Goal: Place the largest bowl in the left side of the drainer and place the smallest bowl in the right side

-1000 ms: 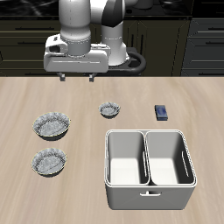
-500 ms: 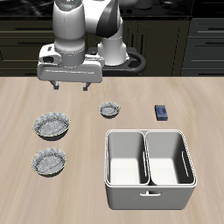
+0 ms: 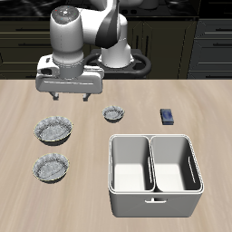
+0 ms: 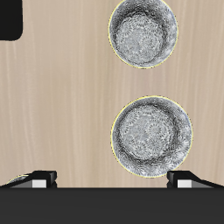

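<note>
Pale wooden table [image 3: 116, 136] before what look like dark cabinets [image 3: 204, 41].

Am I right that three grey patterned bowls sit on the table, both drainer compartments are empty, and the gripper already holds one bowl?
Not quite. The gripper holds nothing: it hangs open above the table, as the exterior view shows. All three bowls, the largest bowl, the mid-sized bowl and the smallest bowl, rest on the table, and the drainer is empty.

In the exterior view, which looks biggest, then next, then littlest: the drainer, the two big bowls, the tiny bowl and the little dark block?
1. Drainer, clearly biggest.
2. Farther-back big bowl, slightly wider.
3. Nearer big bowl; these two are close, so it's unsure.
4. Tiny bowl.
5. Dark block, about alike with the tiny bowl.
</note>
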Available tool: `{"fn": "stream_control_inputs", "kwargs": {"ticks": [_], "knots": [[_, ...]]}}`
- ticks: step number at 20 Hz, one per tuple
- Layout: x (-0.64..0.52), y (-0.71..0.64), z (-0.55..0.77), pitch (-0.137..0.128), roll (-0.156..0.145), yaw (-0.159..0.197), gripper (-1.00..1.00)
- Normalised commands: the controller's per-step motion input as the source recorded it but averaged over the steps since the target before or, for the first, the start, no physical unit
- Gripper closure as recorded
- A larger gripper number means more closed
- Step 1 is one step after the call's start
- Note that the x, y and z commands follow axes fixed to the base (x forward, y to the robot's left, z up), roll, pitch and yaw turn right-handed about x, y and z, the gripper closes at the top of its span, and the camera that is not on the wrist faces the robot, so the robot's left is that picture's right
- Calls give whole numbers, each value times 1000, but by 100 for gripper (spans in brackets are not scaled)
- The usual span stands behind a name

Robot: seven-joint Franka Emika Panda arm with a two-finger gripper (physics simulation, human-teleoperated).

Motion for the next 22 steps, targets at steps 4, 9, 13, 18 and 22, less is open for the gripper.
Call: {"fn": "stream_control_inputs", "kwargs": {"ticks": [4, 9, 13, 18, 22], "knots": [[31, -97, -215, 13, 6, -9, -100], [-19, -32, -253, 14, 18, -20, -100], [-47, 40, -246, -6, 6, 5, -100], [-2, -84, -347, 37, 3, -15, -100], [-52, 16, -202, 15, -3, -4, -100]]}}
